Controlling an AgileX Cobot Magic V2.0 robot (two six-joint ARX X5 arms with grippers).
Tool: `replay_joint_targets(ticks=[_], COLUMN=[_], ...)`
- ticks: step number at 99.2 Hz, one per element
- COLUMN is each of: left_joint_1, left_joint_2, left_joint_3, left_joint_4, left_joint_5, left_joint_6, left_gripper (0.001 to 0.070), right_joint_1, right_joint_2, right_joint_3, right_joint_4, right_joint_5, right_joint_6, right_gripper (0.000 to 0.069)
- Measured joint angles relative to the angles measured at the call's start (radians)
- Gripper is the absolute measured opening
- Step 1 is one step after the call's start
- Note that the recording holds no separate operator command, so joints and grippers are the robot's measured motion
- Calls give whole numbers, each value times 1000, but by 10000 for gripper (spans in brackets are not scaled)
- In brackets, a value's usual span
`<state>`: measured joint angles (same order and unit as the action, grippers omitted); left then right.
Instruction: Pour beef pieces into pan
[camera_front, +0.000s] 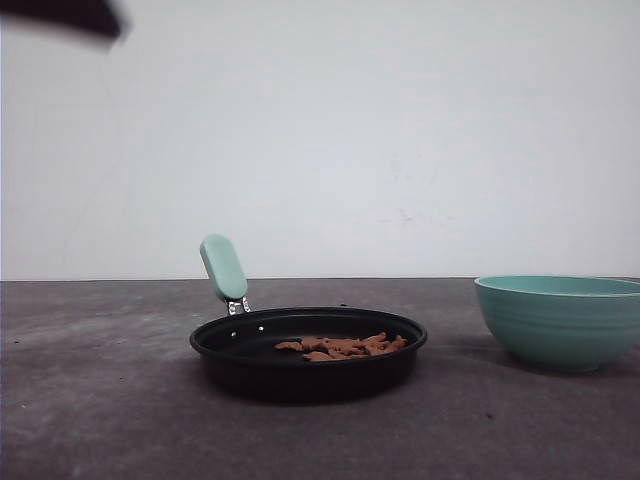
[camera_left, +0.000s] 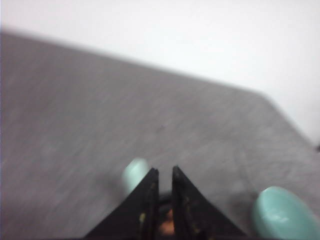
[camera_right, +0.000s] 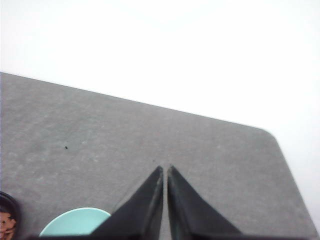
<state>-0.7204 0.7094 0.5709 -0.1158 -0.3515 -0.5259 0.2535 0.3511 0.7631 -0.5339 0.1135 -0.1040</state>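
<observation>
The black pan (camera_front: 232, 346) sits mid-table, its mint-green handle (camera_front: 223, 267) sticking up at the back left. The reddish-brown beef pieces (camera_front: 345, 346) lie inside it in a loose heap, toward its right side. In the blurred left wrist view, my left gripper (camera_left: 163, 172) hangs above the pan with its jaws a narrow slit apart and nothing between them; the handle (camera_left: 135, 175) shows beside one finger and a bit of beef (camera_left: 167, 227) through the slit. My right gripper (camera_right: 165, 169) is shut and empty above the bare table, with the pan's edge (camera_right: 4, 202) far off to one side.
A teal ribbed bowl (camera_front: 560, 320) stands upright on the table to the right of the pan; it shows too in both wrist views, bowl (camera_right: 75, 222) and bowl (camera_left: 282, 215). A dark blurred arm part (camera_front: 70, 15) hangs at the top left. The grey table (camera_front: 100, 400) ends at a white wall.
</observation>
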Motion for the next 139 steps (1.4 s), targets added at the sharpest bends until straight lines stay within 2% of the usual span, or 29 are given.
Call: replay_joint_targets(ticks=[16, 27, 90, 119, 128, 139], left_joint_1=[0, 0, 0, 0, 0, 0], left_joint_2=[-67, -79, -81, -81, -81, -81], left_joint_3=[-20, -19, -19, -19, -19, -19], left_joint_4=[-3, -4, -6, -6, -6, -7], left_joint_5=[-69, -87, -87, -87, -87, -88], left_joint_6=[-40, -44, -44, -44, -44, -44], left_gripper=[20, 20, 20, 20, 20, 20], right_joint_1=[0, 0, 0, -10, -49, -84], right_joint_2=[1, 1, 1, -42, -83, -150], right_joint_3=[-1, -1, -1, -10, -58, -212], right_joint_4=[0, 0, 7, -159, -167, -91], right_joint_5=[-8, -8, -7, 177, 179, 157], right_joint_6=[-20, -23, -23, -19, -24, -30], right_gripper=[11, 11, 11, 11, 11, 11])
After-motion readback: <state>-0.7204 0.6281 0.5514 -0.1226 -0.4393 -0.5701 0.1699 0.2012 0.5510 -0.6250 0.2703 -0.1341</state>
